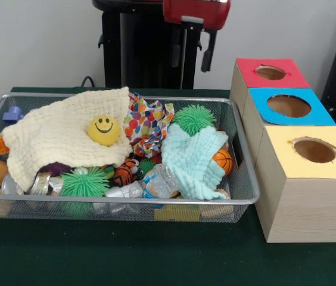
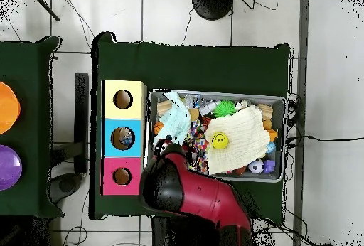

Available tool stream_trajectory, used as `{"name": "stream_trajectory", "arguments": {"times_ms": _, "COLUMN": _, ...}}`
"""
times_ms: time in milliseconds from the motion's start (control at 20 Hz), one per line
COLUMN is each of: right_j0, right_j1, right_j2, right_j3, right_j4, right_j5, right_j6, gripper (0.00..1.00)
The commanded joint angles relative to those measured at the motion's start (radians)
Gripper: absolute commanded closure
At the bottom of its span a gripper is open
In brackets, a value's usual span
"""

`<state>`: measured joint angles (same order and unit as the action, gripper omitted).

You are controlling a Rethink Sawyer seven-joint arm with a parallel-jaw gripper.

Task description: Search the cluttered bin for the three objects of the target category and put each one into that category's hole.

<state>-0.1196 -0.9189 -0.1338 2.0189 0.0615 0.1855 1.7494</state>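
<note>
The wire mesh bin [image 1: 243, 156] stands on the green table and is full of toys and cloths. A crushed clear bottle with a blue label [image 1: 158, 182] lies at the bin's near rim, partly under the mint cloth; it also shows in the overhead view [image 2: 207, 107]. A second clear bottle [image 1: 122, 191] lies just left of it. The blue-topped box's hole [image 1: 289, 106] is right of the bin; in the overhead view [image 2: 123, 138] something pale and blue shows inside it. My gripper [image 1: 192, 55] hangs open and empty high above the bin's far edge. In the overhead view the arm hides it.
A cream cloth [image 1: 55, 137] with a yellow smiley ball [image 1: 103, 130] covers the bin's left half. A mint cloth [image 1: 192, 161], green spiky balls [image 1: 84, 182], a dotted cloth [image 1: 147, 122] and a small basketball [image 1: 222, 161] lie around. Red-topped [image 1: 270, 72] and yellow-topped [image 1: 314, 150] boxes flank the blue one.
</note>
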Motion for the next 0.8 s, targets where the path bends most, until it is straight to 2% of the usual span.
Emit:
{"name": "stream_trajectory", "arguments": {"times_ms": 50, "right_j0": -0.066, "right_j1": 0.03, "right_j2": 0.055, "right_j3": 0.024, "right_j4": -0.071, "right_j5": -0.009, "right_j6": 0.06, "gripper": 0.0}}
{"name": "stream_trajectory", "arguments": {"times_ms": 150, "right_j0": -0.061, "right_j1": 0.079, "right_j2": 0.055, "right_j3": 0.015, "right_j4": -0.056, "right_j5": -0.059, "right_j6": 0.116, "gripper": 0.0}}
{"name": "stream_trajectory", "arguments": {"times_ms": 200, "right_j0": -0.079, "right_j1": 0.097, "right_j2": 0.086, "right_j3": 0.015, "right_j4": -0.043, "right_j5": -0.092, "right_j6": 0.138, "gripper": 0.0}}
{"name": "stream_trajectory", "arguments": {"times_ms": 400, "right_j0": -0.089, "right_j1": 0.086, "right_j2": 0.115, "right_j3": -0.012, "right_j4": -0.012, "right_j5": -0.07, "right_j6": 0.147, "gripper": 0.0}}
{"name": "stream_trajectory", "arguments": {"times_ms": 450, "right_j0": -0.086, "right_j1": 0.086, "right_j2": 0.114, "right_j3": -0.01, "right_j4": 0.003, "right_j5": -0.093, "right_j6": 0.174, "gripper": 0.0}}
{"name": "stream_trajectory", "arguments": {"times_ms": 550, "right_j0": -0.053, "right_j1": 0.095, "right_j2": 0.087, "right_j3": -0.016, "right_j4": 0.038, "right_j5": -0.116, "right_j6": 0.225, "gripper": 0.0}}
{"name": "stream_trajectory", "arguments": {"times_ms": 700, "right_j0": 0.027, "right_j1": 0.1, "right_j2": 0.003, "right_j3": -0.022, "right_j4": 0.102, "right_j5": -0.073, "right_j6": 0.289, "gripper": 0.0}}
{"name": "stream_trajectory", "arguments": {"times_ms": 800, "right_j0": 0.038, "right_j1": 0.091, "right_j2": -0.008, "right_j3": -0.002, "right_j4": 0.141, "right_j5": -0.038, "right_j6": 0.312, "gripper": 0.0}}
